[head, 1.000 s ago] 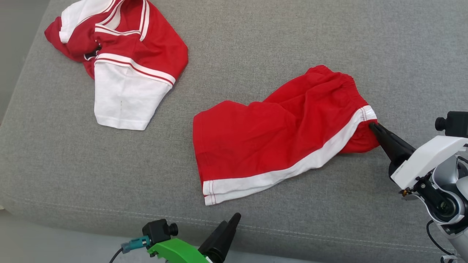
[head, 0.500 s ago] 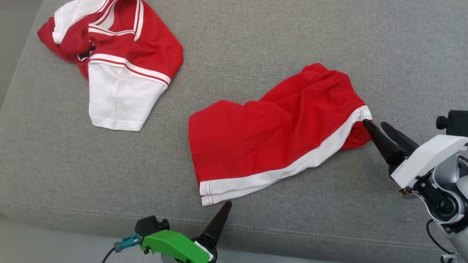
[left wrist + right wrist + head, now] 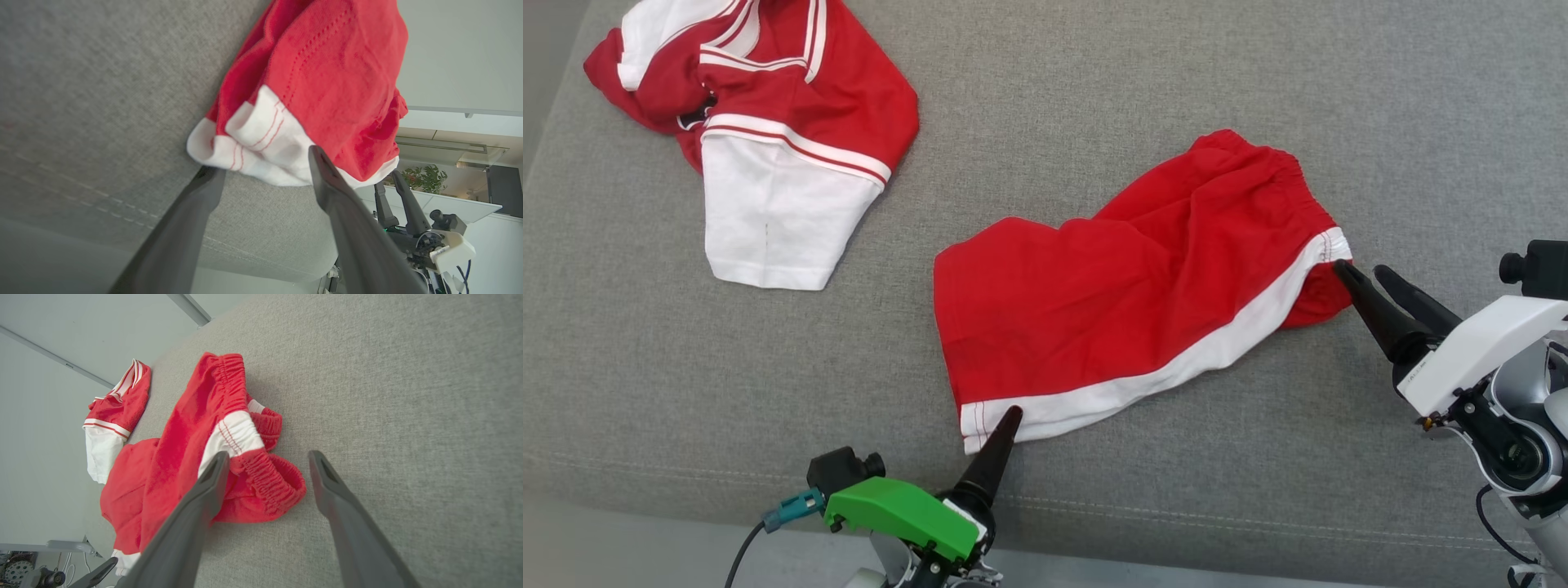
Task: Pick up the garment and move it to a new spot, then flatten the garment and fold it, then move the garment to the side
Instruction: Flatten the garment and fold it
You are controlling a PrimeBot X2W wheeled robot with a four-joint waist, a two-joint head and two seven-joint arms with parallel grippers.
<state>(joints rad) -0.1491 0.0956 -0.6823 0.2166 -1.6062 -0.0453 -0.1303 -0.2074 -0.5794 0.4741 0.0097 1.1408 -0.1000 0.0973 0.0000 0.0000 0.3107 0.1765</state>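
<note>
Head view: red shorts (image 3: 1127, 294) with a white side stripe and white leg hem are lying rumpled across the middle of a grey cushion (image 3: 1094, 98), with the elastic waistband pointing to the right of the frame and the leg hem to the lower centre. The left gripper (image 3: 1010, 416) is reaching up from the bottom edge, its dark tip meeting the white hem corner. The right gripper (image 3: 1360, 269) is sitting at the waistband end, fingers parted and clasping nothing. A red-and-white shirt (image 3: 760, 139) is lying crumpled in the upper left, well apart from the shorts.

Left wrist view: the left gripper (image 3: 263, 161) is standing with its fingers spread wide and the folded white hem of the shorts (image 3: 335, 73) lying between the tips, not pinched. The red-stitched hem is resting on the cushion (image 3: 102, 81).

Right wrist view: the right gripper (image 3: 268, 455) is holding its fingers apart, empty. One tip is overlapping the white stripe where it meets the gathered waistband, and the other is resting over bare cushion (image 3: 388, 375). The shorts (image 3: 184, 449) are trailing toward the lower left of the frame, with the shirt (image 3: 118, 408) beyond them.
</note>
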